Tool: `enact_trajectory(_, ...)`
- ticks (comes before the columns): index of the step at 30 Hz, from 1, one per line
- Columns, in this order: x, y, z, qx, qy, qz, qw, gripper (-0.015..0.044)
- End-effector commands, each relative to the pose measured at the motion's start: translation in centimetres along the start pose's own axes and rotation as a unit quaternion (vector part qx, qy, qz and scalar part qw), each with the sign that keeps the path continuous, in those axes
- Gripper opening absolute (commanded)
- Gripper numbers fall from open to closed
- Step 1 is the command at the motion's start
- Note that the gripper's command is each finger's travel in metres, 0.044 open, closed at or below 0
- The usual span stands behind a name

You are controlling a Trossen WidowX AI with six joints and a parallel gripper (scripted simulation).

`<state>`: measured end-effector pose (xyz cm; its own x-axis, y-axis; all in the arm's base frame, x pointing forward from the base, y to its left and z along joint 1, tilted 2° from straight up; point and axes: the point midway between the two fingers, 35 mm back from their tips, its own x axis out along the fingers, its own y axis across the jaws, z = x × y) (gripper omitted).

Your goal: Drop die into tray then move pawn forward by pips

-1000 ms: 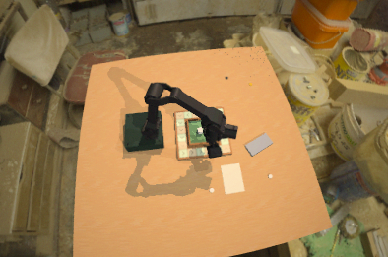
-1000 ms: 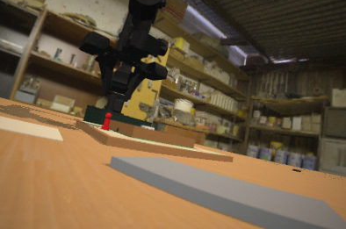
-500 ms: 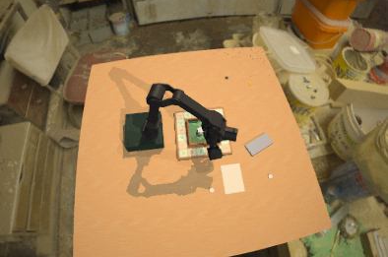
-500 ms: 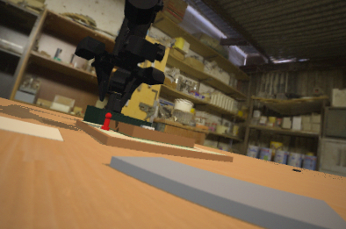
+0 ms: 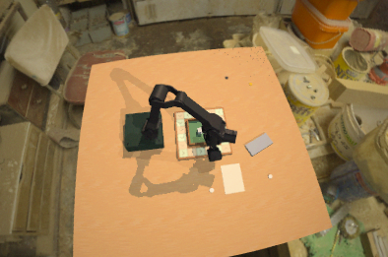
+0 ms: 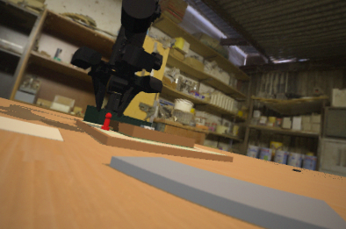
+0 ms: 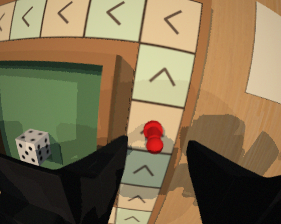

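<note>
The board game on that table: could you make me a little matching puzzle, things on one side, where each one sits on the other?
Things:
1. die
2. pawn
3. tool
4. grey slab

Places:
A. on a cream square of the ring, on the side whose arrows point up in the wrist view
B. flat on the table, off the board
C. inside the green tray
D. poised above the pawn, jaws partly open and holding nothing

Pairs: 1-C, 2-A, 3-D, 4-B
</note>
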<state>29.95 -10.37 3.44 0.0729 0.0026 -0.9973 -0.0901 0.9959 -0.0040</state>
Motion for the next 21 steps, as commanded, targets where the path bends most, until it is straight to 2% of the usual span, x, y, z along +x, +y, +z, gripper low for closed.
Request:
enact_trajectory(1,1.0,0.1,-0.2,-0.001,0.003,0.003,1.000,0.0200)
enact_trajectory(11,2.3,0.2,-0.3,-0.001,0.003,0.003,1.000,0.0200)
enact_trajectory(17,2.3,0.2,-0.3,-0.001,0.003,0.003,1.000,0.0043)
enact_trajectory(21,2.3,0.2,-0.3,-0.001,0.003,0.003,1.000,0.0016)
